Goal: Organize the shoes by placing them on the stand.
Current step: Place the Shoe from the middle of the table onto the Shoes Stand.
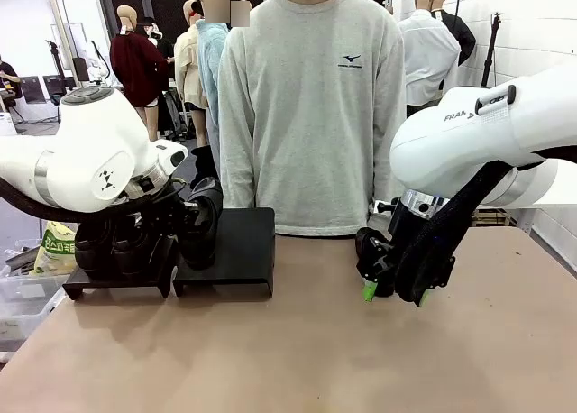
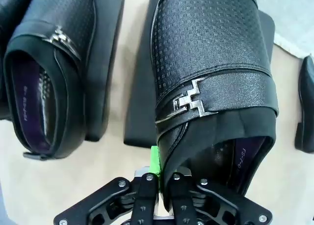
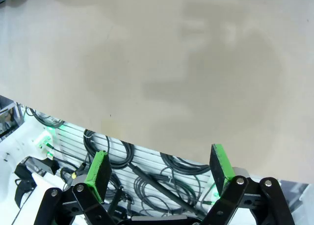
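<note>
Gripping the heel rim of a black shoe, the left claw is closed on the leather edge, with one green pad visible against the outer wall of the heel opening. In the left wrist view the held shoe lies lengthwise over a black panel of the stand, toe pointing away from the claw; whether its sole rests fully on the panel cannot be told. A second shoe sits on the neighbouring panel just beside it, and the edge of another dark shoe shows at the picture's side. In the front view the left arm covers the stand's left part, and a bare sloped panel lies next to the held shoe. The right claw hangs with its jaws wide apart and empty, low over the bench, well apart from the stand. A person stands at the far side of the bench. Judged from this position, the placing step is near its end and release is the likely next action. Risks: the grip holds only a thin rim, so the shoe may pivot or slip; on a sloped panel, a shoe released before it is seated may slide off the lower edge; a sideways withdrawal may knock the neighbouring shoe.
</note>
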Available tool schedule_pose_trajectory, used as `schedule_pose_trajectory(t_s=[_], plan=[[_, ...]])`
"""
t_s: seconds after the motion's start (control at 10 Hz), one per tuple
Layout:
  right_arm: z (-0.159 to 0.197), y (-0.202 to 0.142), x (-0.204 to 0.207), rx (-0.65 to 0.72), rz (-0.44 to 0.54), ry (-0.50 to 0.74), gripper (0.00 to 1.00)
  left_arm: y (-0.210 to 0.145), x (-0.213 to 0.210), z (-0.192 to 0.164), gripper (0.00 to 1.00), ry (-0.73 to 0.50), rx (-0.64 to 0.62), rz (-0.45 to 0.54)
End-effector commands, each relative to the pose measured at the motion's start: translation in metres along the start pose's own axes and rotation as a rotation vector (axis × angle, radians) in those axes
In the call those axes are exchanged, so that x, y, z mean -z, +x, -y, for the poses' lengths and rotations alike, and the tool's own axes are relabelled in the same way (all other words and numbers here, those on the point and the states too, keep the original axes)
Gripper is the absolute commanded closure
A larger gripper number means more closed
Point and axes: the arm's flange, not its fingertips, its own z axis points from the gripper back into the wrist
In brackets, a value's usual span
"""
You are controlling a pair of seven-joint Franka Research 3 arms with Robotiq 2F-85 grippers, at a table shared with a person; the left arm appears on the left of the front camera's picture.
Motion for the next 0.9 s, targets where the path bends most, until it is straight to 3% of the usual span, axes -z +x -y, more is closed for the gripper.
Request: schedule_pose_trajectory(t_s=[0.0,0.2,0.3,0.6,0.8], plan=[[-0.001,0.001,-0.001,-0.005,-0.003,0.004,0.00,0.011,0.007,0.003,1.00,0.047,-0.010,0.055],[-0.001,0.001,-0.001,-0.005,-0.003,0.004,0.00,0.017,0.008,-0.002,1.00,0.073,-0.060,0.051],[-0.001,0.001,-0.001,-0.005,-0.003,0.004,0.00,0.007,0.006,-0.007,1.00,0.032,0.000,0.019],[-0.001,0.001,-0.001,-0.005,-0.003,0.004,0.00,0.007,0.011,-0.009,1.00,0.044,-0.013,0.016],[-0.001,0.001,-0.001,-0.005,-0.003,0.004,0.00,0.006,0.013,-0.008,1.00,0.044,0.068,0.073]])
